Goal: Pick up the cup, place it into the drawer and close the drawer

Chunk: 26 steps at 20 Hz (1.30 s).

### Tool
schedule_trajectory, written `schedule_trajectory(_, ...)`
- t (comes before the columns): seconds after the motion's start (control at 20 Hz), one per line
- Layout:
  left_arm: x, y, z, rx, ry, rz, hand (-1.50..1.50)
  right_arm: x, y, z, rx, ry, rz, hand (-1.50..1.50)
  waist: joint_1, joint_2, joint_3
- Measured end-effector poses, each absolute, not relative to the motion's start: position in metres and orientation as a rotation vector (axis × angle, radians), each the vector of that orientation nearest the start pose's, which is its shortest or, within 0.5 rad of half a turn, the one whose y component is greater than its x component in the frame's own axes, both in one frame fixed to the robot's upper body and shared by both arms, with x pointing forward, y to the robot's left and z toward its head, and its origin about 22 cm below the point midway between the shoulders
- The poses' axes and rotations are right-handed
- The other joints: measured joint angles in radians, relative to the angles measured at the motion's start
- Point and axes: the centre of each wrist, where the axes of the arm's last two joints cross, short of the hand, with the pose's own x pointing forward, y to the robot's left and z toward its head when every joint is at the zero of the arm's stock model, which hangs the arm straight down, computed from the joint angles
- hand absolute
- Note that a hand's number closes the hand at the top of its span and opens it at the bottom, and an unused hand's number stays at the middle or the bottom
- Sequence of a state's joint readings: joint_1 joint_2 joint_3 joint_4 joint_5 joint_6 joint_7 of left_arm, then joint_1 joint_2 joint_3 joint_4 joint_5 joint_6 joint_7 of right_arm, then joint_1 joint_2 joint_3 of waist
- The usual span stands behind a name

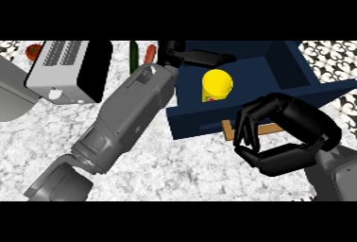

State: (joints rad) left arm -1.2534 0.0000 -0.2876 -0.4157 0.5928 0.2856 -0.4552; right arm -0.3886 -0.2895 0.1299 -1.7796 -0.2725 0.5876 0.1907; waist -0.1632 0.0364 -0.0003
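At far left, a grey rounded upright object shows at the edge of the marbled grey-white surface (174, 165). Just right of it stands a white and black toaster (70, 71) with slotted top, a red round item (33, 50) behind its left corner; what that item is cannot be told. Behind the toaster's right side lie a dark green elongated vegetable (133, 56) and a red-orange one (149, 53), near the back edge.

The left forearm runs diagonally from lower left up to the drawer's left rear corner. The left hand (199, 56) rests there with its fingers lying fairly straight along the drawer's back rim, clasping nothing.

The dark blue drawer (293, 66) stands open, its interior exposed from above. Contents: one item only, the cup (216, 84). The cup is yellow, smooth, with a rounded form, in the left half of the drawer, towards the front; a small red and white mark shows at its lower end. It is free of both hands.

Below the drawer's front panel a tan wooden handle (265, 128) projects, partly hidden. The right hand (279, 137) is at the drawer front, fingers and thumb curled in front of that handle; whether they touch it cannot be told. Patterned black and white tiling (335, 52) shows at the right edge.
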Motion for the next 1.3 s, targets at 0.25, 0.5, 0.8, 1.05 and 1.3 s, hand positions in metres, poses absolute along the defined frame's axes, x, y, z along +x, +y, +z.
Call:
schedule_trajectory(0.25, 0.438, 0.04, 0.122, -0.233, -1.905, -0.056, -1.5, 0.281, -0.215, 0.148, 0.309, -1.65, 1.124, -1.5, 0.047, -0.013, 0.001)
schedule_trajectory(0.5, 0.439, 0.046, 0.117, -0.258, -1.914, -0.002, -1.5, 0.28, -0.217, 0.121, 0.085, -1.582, 1.18, -1.5, 0.107, -0.019, 0.001)
schedule_trajectory(0.8, 0.436, 0.055, 0.103, -0.308, -1.911, 0.041, -1.5, 0.295, -0.211, 0.056, -0.034, -1.447, 1.234, -1.5, 0.167, -0.026, 0.001)
schedule_trajectory(1.05, 0.432, 0.073, 0.088, -0.335, -1.915, 0.073, -1.5, 0.324, -0.209, 0.018, -0.096, -1.35, 1.288, 1.5, 0.212, -0.026, 0.002)
schedule_trajectory(1.3, 0.43, 0.098, 0.082, -0.347, -1.916, 0.088, -1.5, 0.355, -0.221, 0.0, -0.158, -1.369, 1.255, 1.5, 0.245, -0.029, 0.0)
